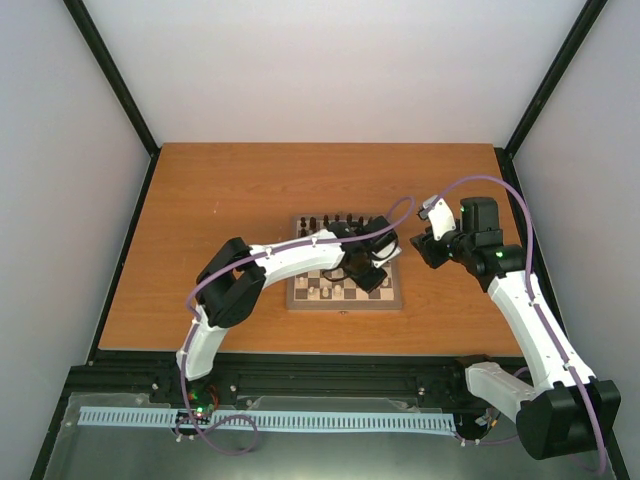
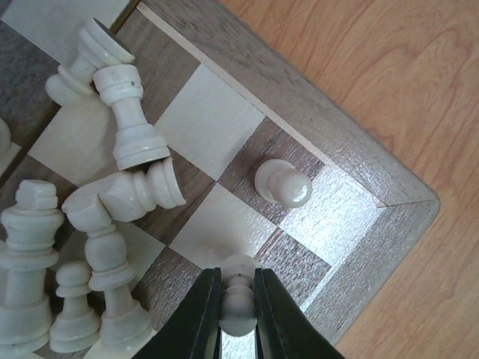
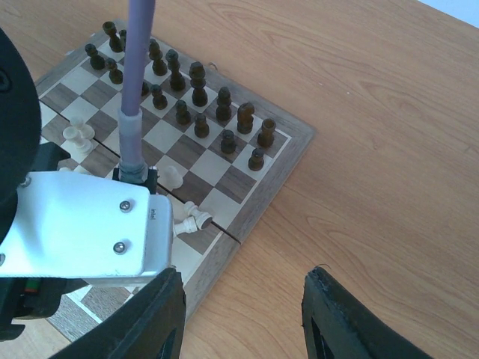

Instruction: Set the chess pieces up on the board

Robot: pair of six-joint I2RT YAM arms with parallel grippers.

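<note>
**Left gripper.** The left gripper [image 2: 238, 303] was closed, both black fingers [image 2: 200, 314] pressed against the sides of one cream pawn [image 2: 239, 271]. The pawn stood upright between them, its round head clear above the fingertips. Its base showed just beyond the fingertips, but contact with the board [image 2: 359, 172] could not be confirmed. The grip sat over the squares close to a corner of the board, just inside the brown border.

**Right gripper.** The right gripper [image 3: 243, 307] had its jaws apart and held nothing. It hung over bare table [image 3: 389, 149], off the right edge of the board and well apart from every piece.

**Pieces near the tool.** A second cream pawn [image 2: 283, 183] stood on a dark square just beside the held one, not touching it. To the other side, three cream pieces lay toppled, among them a rook [image 2: 129, 123] leaning on its neighbours. Further toppled cream pieces [image 2: 30, 224] crowded the lower-left part of the left wrist view. The dark pieces [image 3: 198, 82] stood in two rows along the far side of the board.

**Edges and room.** The border strip and the table beyond the corner were open. In the top view the left arm [image 1: 290, 258] reached across the board [image 1: 345, 303], covering much of its middle. Its white housing [image 3: 82, 224] and purple cable [image 3: 138, 75] stood between the right wrist camera and the cream pieces.
</note>
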